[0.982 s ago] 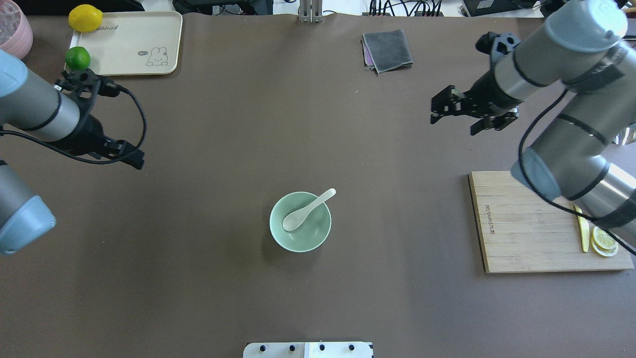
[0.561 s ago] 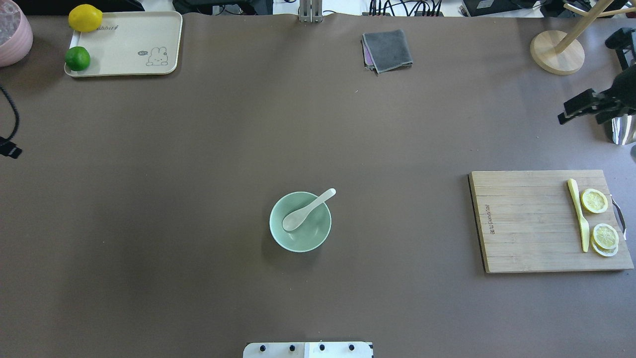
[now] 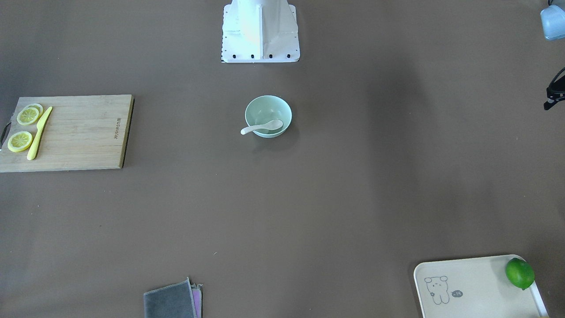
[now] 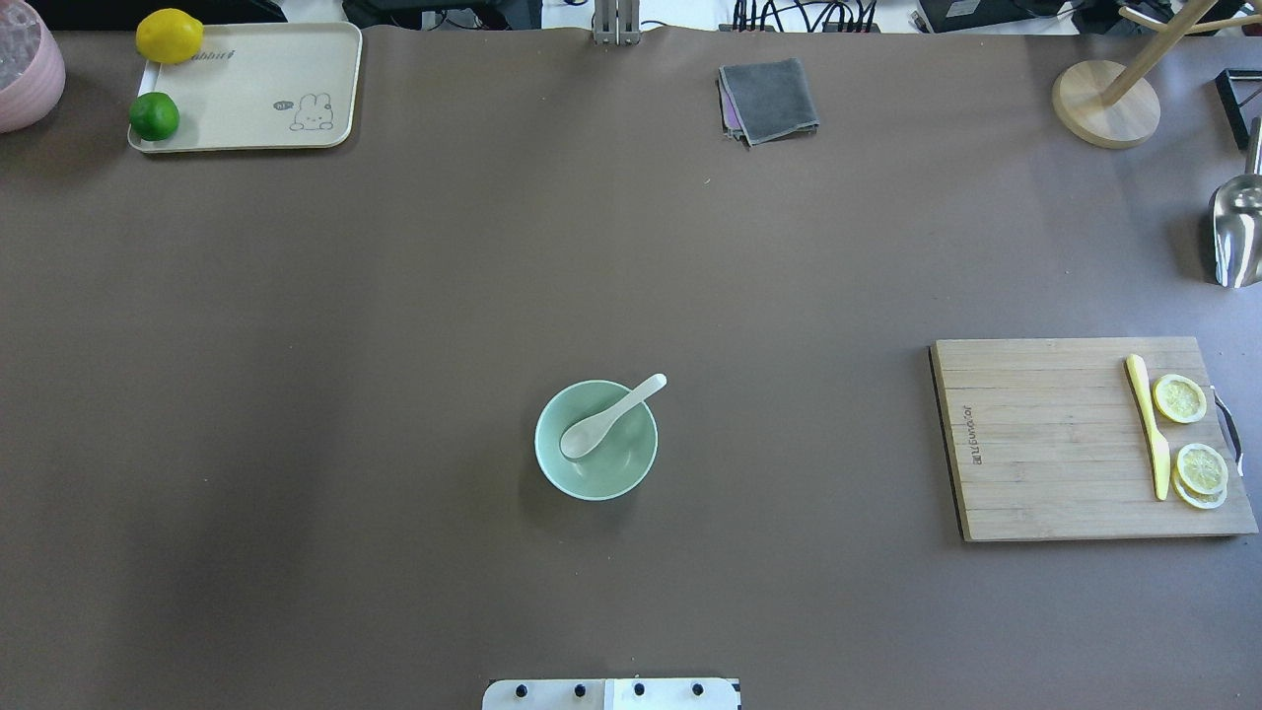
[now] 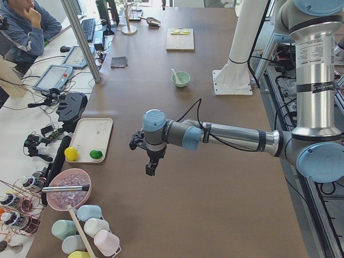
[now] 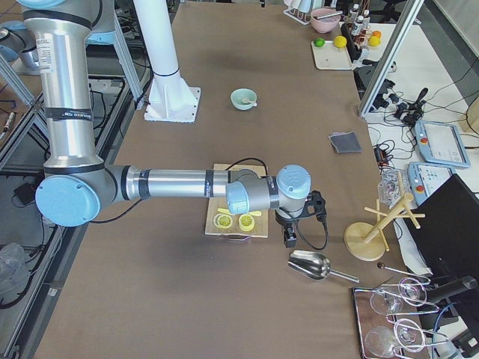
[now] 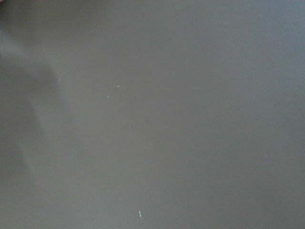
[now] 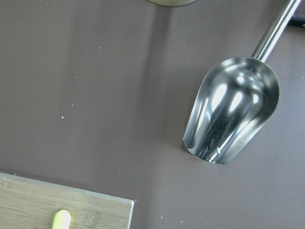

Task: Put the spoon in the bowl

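Observation:
The white spoon [image 4: 601,426] lies with its scoop inside the mint-green bowl [image 4: 623,465], its handle resting over the far right rim. Both sit mid-table, and also show in the front view as spoon [image 3: 262,127] and bowl [image 3: 265,108]. Neither gripper is near them. My left gripper [image 5: 151,169] hangs over bare table at my left end. My right gripper [image 6: 290,239] hangs past the cutting board at my right end. I cannot tell whether either is open or shut. The wrist views show no fingers.
A wooden cutting board [image 4: 1045,444] with a yellow knife [image 4: 1149,424] and lemon slices [image 4: 1180,397] lies at the right. A metal scoop [image 4: 1237,232] and wooden stand [image 4: 1104,104] are far right. A tray [image 4: 266,89] with a lime and a lemon and a grey cloth [image 4: 769,99] lie at the back.
Both arms have pulled out of the overhead view, the left one to the left and the right one to the right. The spoon and bowl have not moved.

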